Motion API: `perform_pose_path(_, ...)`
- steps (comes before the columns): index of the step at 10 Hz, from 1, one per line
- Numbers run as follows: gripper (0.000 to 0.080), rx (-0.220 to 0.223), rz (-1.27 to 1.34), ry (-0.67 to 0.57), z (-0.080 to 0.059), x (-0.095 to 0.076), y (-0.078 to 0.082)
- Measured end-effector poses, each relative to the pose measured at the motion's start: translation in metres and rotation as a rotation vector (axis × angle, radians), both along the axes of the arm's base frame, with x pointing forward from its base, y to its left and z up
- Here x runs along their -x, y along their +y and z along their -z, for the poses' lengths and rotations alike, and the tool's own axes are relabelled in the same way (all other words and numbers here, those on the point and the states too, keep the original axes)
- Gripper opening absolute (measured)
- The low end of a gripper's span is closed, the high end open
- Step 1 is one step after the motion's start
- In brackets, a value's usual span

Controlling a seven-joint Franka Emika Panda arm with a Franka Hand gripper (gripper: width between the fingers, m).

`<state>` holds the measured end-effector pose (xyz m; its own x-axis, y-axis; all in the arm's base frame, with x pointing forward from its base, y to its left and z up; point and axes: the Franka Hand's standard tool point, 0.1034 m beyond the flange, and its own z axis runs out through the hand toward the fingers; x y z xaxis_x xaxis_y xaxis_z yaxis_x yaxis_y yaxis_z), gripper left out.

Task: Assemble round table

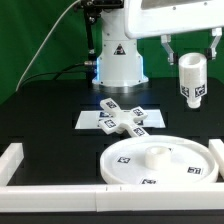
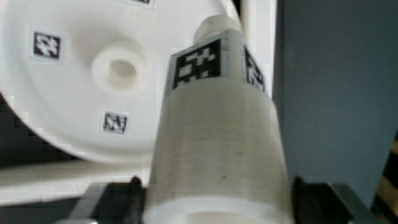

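The wide round disc [image 1: 160, 162] lies on the black table at the front, with a raised hub in its middle; it also shows in the wrist view [image 2: 98, 85]. The smaller flat-armed piece [image 1: 122, 119] lies behind it on the marker board. My gripper [image 1: 191, 62] hangs above the disc's right side in the exterior view and is shut on the short thick cylinder [image 1: 192, 82]. The cylinder hangs upright in the air, clear of the disc. In the wrist view the cylinder [image 2: 217, 140] fills the middle between my two dark fingers [image 2: 121, 200].
The marker board [image 1: 92, 120] lies under the flat-armed piece. White border rails [image 1: 50, 172] run along the front and up the exterior view's left side, with another rail end at the right [image 1: 216, 150]. The robot base [image 1: 118, 60] stands at the back.
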<state>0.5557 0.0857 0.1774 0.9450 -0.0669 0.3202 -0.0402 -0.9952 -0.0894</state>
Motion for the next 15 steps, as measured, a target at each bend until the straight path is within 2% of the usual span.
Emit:
perform_pose_path(1, 0.0397, 0.037, -0.032, -0.074, 0.01, 0.004, -0.017)
perform_pose_path(2, 0.0397, 0.07, -0.047, -0.142, 0.012, 0.001, -0.033)
perform_pose_path(4, 0.0397, 0.133, -0.065, -0.285, 0.005, -0.009, -0.056)
perform_pose_path(5, 0.0397, 0.146, -0.057, -0.329, 0.003, -0.01, -0.062)
perform_pose_path(6, 0.0397, 0.152, -0.06, -0.337, 0.009, -0.008, -0.061)
perform_pose_path(8, 0.0397, 0.135, -0.045, -0.297, 0.016, -0.006, -0.056)
perform_pose_path(9, 0.0397, 0.125, -0.035, -0.272, 0.029, -0.003, -0.04)
perform_pose_path(10, 0.0397, 0.126, -0.036, -0.243, 0.039, -0.004, -0.033)
perform_pose_path(12, 0.0397, 0.138, -0.043, -0.232, 0.052, -0.003, -0.033)
perform_pose_path(15, 0.0397, 0.157, -0.048, -0.246, 0.057, 0.001, -0.04)
